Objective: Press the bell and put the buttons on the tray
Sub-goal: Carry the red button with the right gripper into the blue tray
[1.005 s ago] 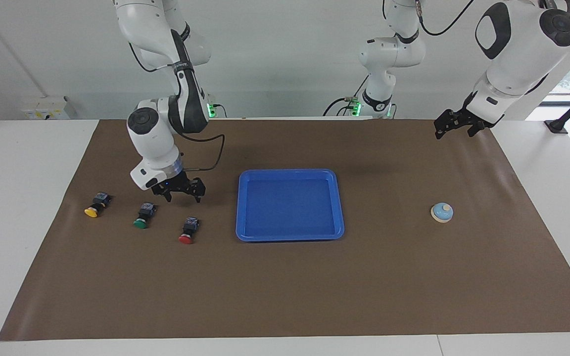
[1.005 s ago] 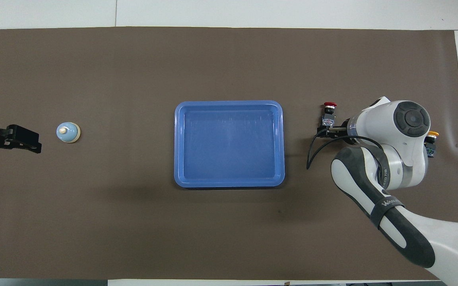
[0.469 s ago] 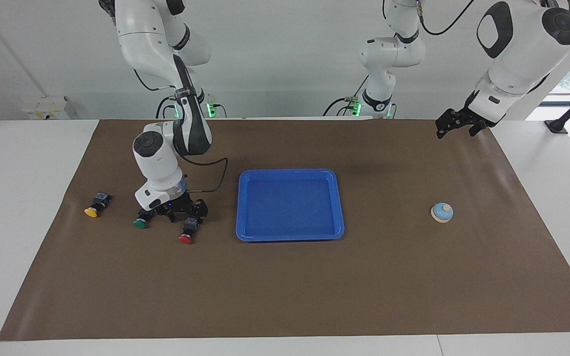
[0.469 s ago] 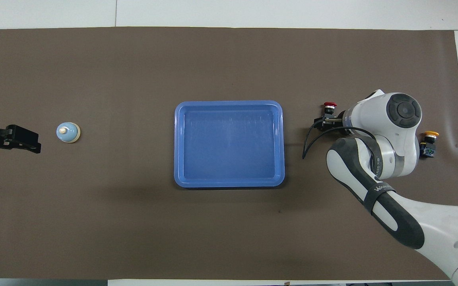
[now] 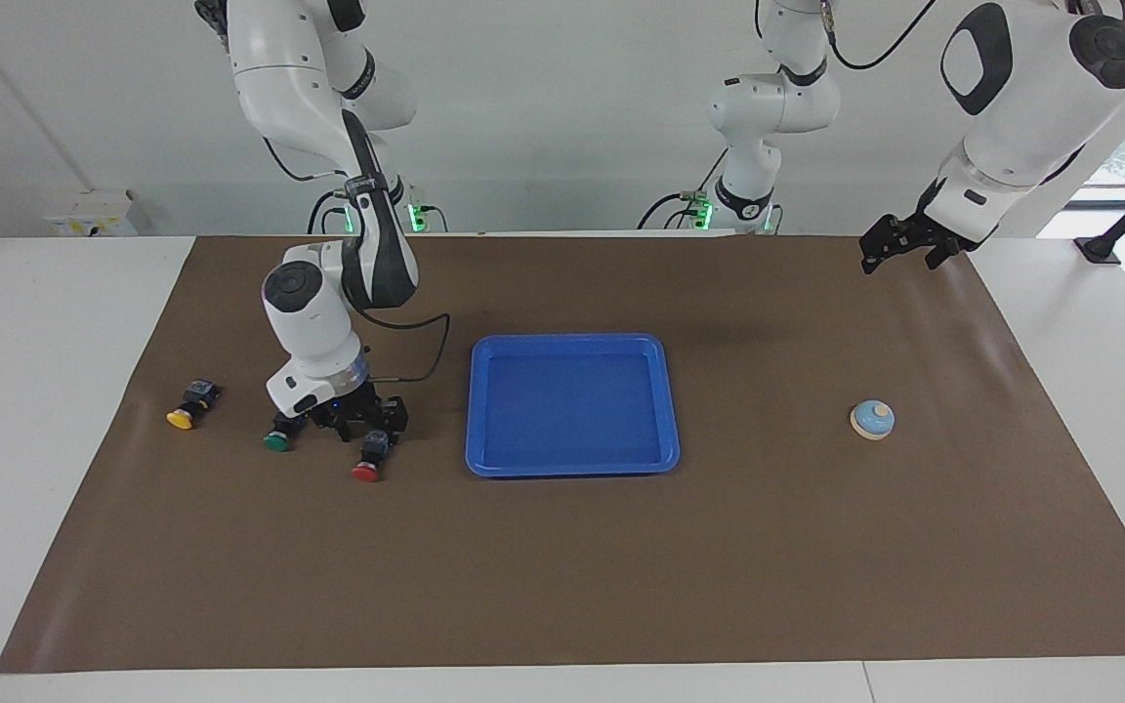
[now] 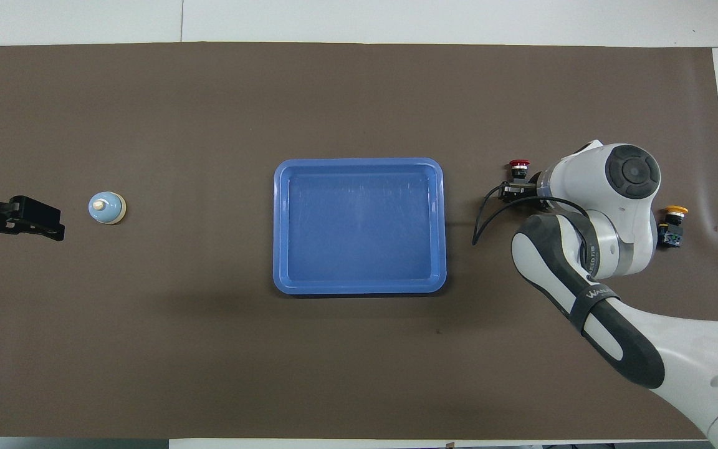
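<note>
Three small, light, rigid buttons lie on the table beside the tray [image 5: 572, 469]; right gripper [image 5: 359, 427] fingers are closing on the red button's [image 5: 369, 461] blocky black body, while the left gripper [image 5: 899, 250] waits open.

The facing view looks from high across the table toward both robots, taking in the whole brown mat [image 5: 562, 566] with the tray [image 5: 572, 469] mid-frame. The overhead view looks steeply down from above the robots' end, closer in. Both share mat and tray [image 6: 359, 288], turned half a turn apart.
</note>
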`<state>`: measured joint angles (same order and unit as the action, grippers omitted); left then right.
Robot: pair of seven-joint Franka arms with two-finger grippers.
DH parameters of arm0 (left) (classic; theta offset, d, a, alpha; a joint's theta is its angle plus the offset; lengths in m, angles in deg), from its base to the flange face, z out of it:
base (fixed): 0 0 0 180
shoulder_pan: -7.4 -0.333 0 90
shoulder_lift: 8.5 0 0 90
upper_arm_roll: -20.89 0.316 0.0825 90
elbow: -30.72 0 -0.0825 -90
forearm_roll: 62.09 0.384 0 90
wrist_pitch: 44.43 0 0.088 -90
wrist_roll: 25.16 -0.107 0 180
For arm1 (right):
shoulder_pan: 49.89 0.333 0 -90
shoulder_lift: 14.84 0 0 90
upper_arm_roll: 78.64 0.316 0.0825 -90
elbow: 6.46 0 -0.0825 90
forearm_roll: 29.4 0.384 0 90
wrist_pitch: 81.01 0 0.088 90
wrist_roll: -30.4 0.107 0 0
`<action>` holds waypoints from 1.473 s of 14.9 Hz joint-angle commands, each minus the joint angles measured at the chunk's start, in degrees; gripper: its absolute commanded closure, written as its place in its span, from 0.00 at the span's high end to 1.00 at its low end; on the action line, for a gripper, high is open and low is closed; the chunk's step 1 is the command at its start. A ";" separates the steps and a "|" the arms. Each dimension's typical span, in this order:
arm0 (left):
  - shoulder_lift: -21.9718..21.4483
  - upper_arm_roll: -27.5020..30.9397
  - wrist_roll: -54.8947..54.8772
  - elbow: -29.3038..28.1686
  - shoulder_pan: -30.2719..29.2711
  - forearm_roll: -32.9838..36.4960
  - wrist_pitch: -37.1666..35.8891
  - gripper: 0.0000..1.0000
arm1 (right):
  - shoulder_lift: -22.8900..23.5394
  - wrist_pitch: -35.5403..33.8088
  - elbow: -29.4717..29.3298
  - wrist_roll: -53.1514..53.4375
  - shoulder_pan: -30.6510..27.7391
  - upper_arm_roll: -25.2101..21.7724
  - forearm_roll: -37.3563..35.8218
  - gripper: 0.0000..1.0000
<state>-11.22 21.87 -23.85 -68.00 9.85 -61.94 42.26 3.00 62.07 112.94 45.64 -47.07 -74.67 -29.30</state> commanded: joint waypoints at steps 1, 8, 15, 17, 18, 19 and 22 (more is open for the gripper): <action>-0.63 -0.10 0.36 -0.16 -0.34 -0.51 0.23 1.00 | 0.89 -0.34 -1.97 2.16 0.34 0.16 -1.59 0.00; -0.63 -0.10 0.36 -0.16 -0.34 -0.51 0.23 1.00 | 0.88 -15.94 -13.62 9.16 5.24 0.16 -1.59 0.00; -0.63 -0.10 0.36 -0.16 -0.34 -0.51 0.23 1.00 | 1.41 -22.41 -18.50 22.54 19.58 0.25 -1.59 0.00; -0.63 -0.10 0.36 -0.16 -0.34 -0.51 0.23 1.00 | 1.41 -19.79 -16.14 22.64 20.56 0.25 -1.50 0.00; -0.63 -0.10 0.36 -0.16 -0.34 -0.51 0.23 1.00 | 1.33 -17.07 -13.77 22.64 20.91 0.25 -1.50 0.00; -0.63 -0.10 0.36 -0.16 -0.34 -0.51 0.23 1.00 | 1.24 -15.39 -12.27 22.55 21.00 0.25 -1.50 0.00; -0.63 -0.10 0.36 -0.16 -0.34 -0.51 0.23 1.00 | 1.24 -12.31 -9.62 22.55 21.00 0.25 -1.59 0.00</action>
<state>-11.22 21.87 -23.85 -68.00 9.85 -61.94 42.26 5.15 47.25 100.78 67.79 -25.59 -74.72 -29.47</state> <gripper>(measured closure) 0.000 0.590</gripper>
